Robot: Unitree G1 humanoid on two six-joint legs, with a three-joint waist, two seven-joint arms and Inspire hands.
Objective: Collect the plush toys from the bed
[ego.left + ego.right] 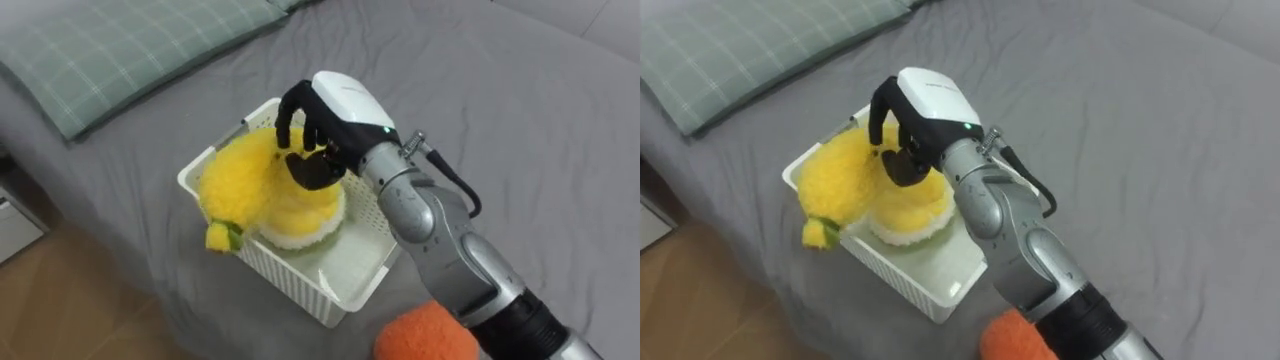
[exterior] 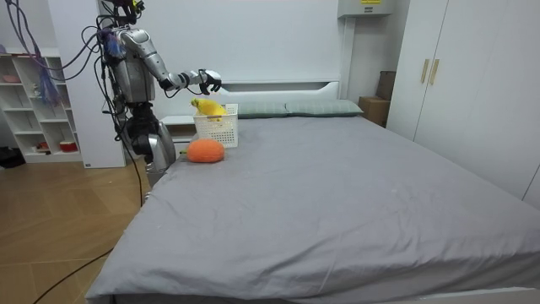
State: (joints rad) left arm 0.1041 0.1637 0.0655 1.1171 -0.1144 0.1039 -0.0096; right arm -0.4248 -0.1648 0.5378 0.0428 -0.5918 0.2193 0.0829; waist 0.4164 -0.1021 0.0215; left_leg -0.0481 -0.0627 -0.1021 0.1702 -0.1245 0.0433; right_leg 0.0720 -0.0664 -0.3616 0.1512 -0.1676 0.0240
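Left eye view, centre: right hand (image 1: 340,105) over fuzzy yellow toy (image 1: 240,180), fingers curled claw-like onto it; gripping or not, cannot tell. Toy lodged in white slatted plastic basket (image 1: 290,280), seemingly for depositing. Round orange toy (image 1: 430,335) at lower edge, uncollected.

Room view, upper left: both on smooth grey bed (image 2: 337,194).

Right eye view, upper left: checked pillow (image 1: 730,50).

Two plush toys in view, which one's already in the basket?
The yellow toy: it sits in the white basket, under the right hand. The orange toy lies on the bed beside the basket.
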